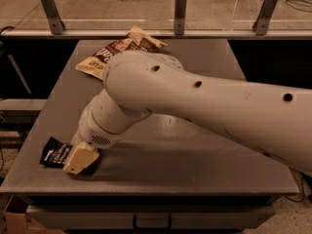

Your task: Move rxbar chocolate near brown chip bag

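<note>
In the camera view, the gripper [78, 159] is seen at the lower left of the frame, set across the rxbar chocolate [54, 151], which is laid flat by the front left corner of the grey table [195, 150]. How far it is opened, or whether the bar is gripped, cannot be told. The brown chip bag [117, 50] is seen at upper centre-left, well apart from the bar.

Table [214, 155] bears brown chip bag [103, 58] and rxbar chocolate [53, 151] beside hand [78, 160]
</note>
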Robot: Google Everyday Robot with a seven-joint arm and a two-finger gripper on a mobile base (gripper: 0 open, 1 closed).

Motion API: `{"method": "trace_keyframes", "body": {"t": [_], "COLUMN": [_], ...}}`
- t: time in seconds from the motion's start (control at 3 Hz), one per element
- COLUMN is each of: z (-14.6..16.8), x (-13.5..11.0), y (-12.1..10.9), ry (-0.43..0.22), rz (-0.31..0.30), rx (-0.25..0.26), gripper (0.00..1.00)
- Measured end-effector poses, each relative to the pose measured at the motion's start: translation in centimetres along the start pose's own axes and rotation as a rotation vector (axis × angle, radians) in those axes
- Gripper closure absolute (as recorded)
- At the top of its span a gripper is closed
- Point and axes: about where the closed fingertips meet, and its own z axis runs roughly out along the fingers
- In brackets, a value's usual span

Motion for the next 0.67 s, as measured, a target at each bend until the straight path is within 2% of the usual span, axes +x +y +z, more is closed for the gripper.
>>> {"method": "trace_keyframes", "body": {"t": [0.33, 0.67], "z": [0.0, -4.3], "x": [0.0, 0.1], "y": [0.0, -2.5], "ry": [0.000, 0.017], "rz": [0.000, -0.027], "rx": [0.000, 0.069], "gripper": [1.00, 1.00]}}
